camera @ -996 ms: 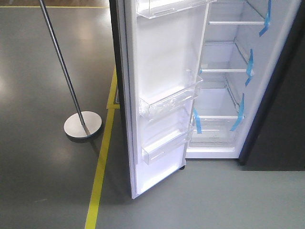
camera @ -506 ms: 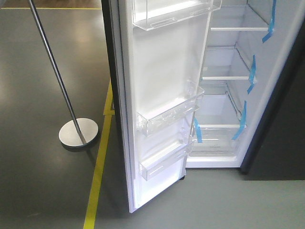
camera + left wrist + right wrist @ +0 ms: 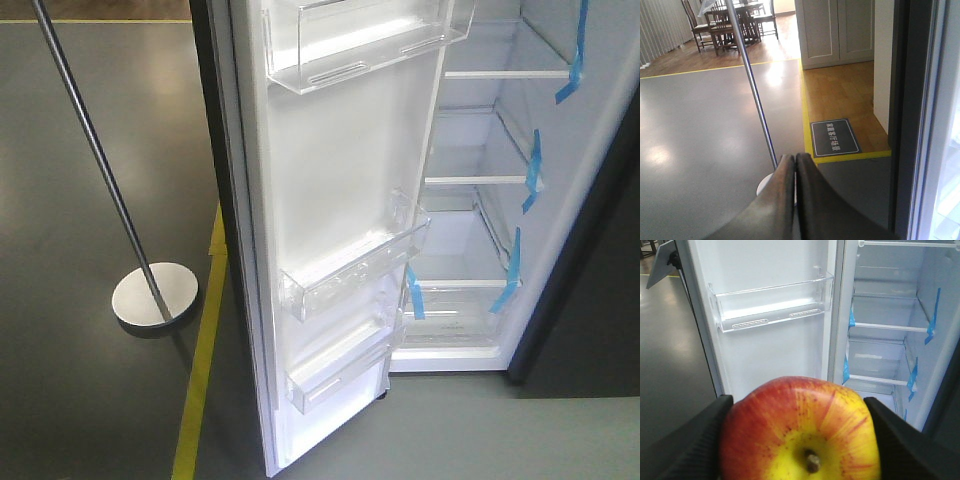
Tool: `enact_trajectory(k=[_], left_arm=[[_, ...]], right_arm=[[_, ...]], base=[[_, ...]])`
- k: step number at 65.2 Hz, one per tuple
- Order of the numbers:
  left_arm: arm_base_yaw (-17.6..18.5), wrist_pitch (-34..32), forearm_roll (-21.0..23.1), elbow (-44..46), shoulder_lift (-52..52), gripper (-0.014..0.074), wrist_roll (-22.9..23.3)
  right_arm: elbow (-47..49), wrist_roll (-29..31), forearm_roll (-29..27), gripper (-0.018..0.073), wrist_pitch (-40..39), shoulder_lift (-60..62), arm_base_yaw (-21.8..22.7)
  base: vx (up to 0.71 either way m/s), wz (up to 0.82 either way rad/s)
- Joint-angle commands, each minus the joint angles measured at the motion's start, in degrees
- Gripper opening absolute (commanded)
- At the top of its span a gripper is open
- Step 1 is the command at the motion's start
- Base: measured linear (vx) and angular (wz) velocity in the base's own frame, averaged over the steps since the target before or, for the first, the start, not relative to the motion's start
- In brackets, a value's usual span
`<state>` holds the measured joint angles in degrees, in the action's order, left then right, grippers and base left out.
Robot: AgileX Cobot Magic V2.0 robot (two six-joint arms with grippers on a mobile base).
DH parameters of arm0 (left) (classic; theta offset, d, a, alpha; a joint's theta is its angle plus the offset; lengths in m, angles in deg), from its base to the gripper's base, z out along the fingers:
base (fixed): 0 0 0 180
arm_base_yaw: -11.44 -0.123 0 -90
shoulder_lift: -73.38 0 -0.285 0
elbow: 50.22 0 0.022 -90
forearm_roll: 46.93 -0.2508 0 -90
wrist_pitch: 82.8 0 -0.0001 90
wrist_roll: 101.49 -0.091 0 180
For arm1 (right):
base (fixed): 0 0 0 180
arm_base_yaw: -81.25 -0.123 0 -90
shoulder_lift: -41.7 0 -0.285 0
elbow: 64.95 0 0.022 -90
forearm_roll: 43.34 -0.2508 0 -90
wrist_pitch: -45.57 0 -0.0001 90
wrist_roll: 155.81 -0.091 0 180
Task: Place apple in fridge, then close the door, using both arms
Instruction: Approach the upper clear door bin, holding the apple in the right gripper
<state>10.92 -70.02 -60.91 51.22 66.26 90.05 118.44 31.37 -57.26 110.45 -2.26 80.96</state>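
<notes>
A red apple with a yellow patch round its stem [image 3: 800, 430] fills the bottom of the right wrist view, and my right gripper [image 3: 797, 435] is shut on it, one black finger on each side. Beyond it the fridge [image 3: 885, 340] stands open, with white walls, glass shelves and blue tape strips [image 3: 932, 315]. The door [image 3: 330, 200] is swung wide, its white inside and clear bins [image 3: 355, 262] facing the front camera. My left gripper [image 3: 795, 162] is shut on nothing, left of the door's dark edge [image 3: 905, 115]. Neither gripper shows in the front view.
A metal pole [image 3: 95, 170] on a round base [image 3: 155, 294] stands on the grey floor left of the door. A yellow floor line [image 3: 200, 370] runs past the door. A dark mat [image 3: 835, 137], wooden floor and white cabinet doors [image 3: 837, 30] lie beyond.
The front view has closed in on the fridge: door and shelves look larger and lower in the frame, and the pole has slid left.
</notes>
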Motion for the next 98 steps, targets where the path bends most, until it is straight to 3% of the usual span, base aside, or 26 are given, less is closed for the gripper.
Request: enact_trajectory(k=[1, 98], left_arm=[[0.4, -4.0, -0.1, 1.0, 0.9, -0.0006, 0.1], [0.4, -4.0, -0.1, 1.0, 0.9, -0.0006, 0.1]], right_arm=[[1.1, 0.2, -0.2, 0.0130, -4.7, -0.6, 0.3], [1.1, 0.2, -0.2, 0.0130, -4.7, -0.6, 0.3]], base=[[0.12, 0.00], [0.08, -0.01]])
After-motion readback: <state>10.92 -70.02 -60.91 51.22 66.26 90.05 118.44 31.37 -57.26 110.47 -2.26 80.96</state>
